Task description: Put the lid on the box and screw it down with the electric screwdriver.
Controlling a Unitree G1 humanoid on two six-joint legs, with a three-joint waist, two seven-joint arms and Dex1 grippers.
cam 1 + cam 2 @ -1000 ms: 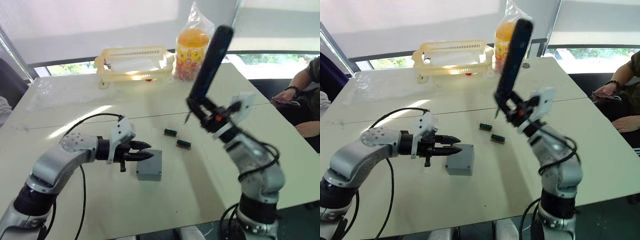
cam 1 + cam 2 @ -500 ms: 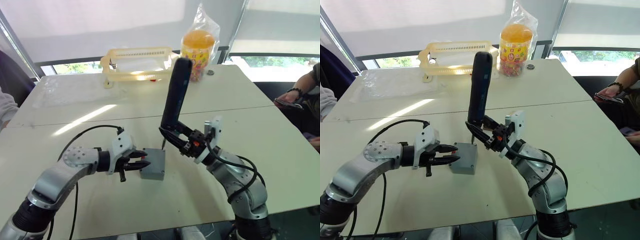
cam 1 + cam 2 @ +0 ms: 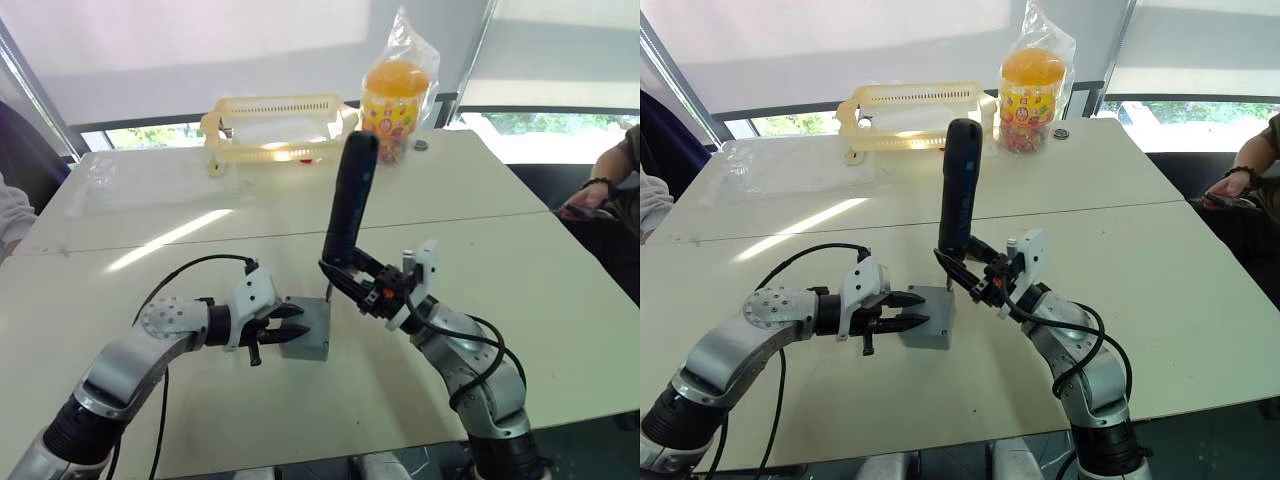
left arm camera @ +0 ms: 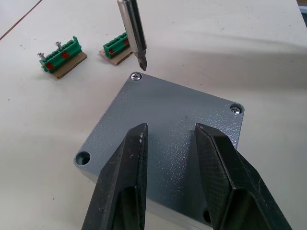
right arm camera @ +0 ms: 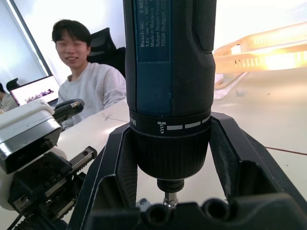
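The grey-blue box [image 3: 308, 345] stands on the table with the lid [image 4: 177, 103] lying flat on top of it. Screws sit in two of the lid's corners; another corner hole is empty. My left gripper [image 4: 168, 127] is open, its fingers reaching over the lid from the left, nothing between them. My right gripper [image 3: 357, 283] is shut on the electric screwdriver [image 3: 349, 195], held almost upright. Its metal bit [image 4: 133, 33] hangs just above the screw [image 4: 136, 75] at the lid's far corner, not quite touching.
Two small green blocks [image 4: 60, 56] lie just beyond the box. A yellow basket [image 3: 270, 125] and a bagged orange jar [image 3: 393, 95] stand at the table's far side. A person [image 5: 86, 81] sits to the left, another person's hand [image 3: 605, 190] at the right edge.
My right arm swung the screwdriver down and leftward from high on the right until its bit is over the lid's corner. My left gripper sank closer to the lid.
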